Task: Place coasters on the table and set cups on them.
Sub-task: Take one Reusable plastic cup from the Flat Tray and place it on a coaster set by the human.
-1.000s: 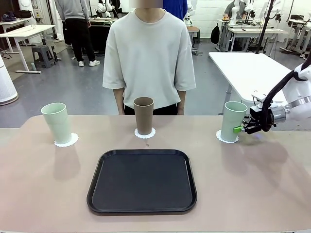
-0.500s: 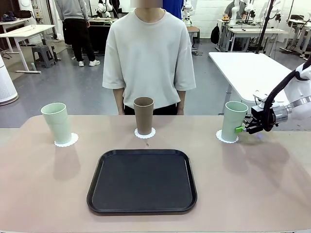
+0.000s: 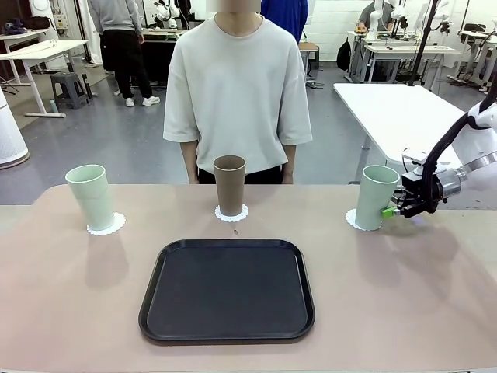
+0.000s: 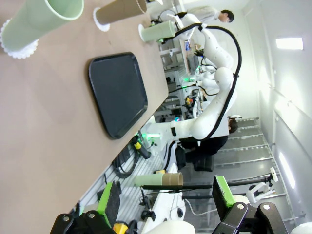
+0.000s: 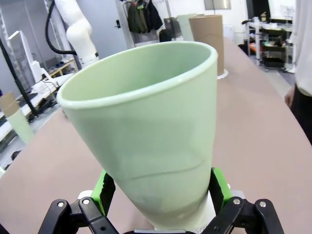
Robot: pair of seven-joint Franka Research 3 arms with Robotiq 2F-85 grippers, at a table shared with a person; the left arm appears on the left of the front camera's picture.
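Observation:
Three cups stand on the tan table [image 3: 70, 311], each on a white lacy coaster. The left pale green cup [image 3: 92, 196] stands upright on its coaster [image 3: 106, 226]. The brown cup [image 3: 230, 185] is upright on the middle coaster [image 3: 231, 214]. The right green cup [image 3: 375, 196] stands upright by my right gripper [image 3: 392, 208], its base on the right coaster [image 3: 355, 222]. In the right wrist view that cup [image 5: 146, 126] sits between the open right gripper's [image 5: 161, 192] green pads [image 5: 104, 191]. My left gripper [image 4: 165, 195] is open, with nothing between its fingers, off the near table edge.
A black rounded tray [image 3: 227, 289] lies in the middle of the table, in front of the brown cup. A person in a pale grey shirt [image 3: 237, 85] stands at the far edge behind it. A white table [image 3: 404, 109] stands at the back right.
The right green cup has slid slightly right on its coaster, toward the right gripper. That gripper has drawn slightly right. The other cups and the tray have not moved.

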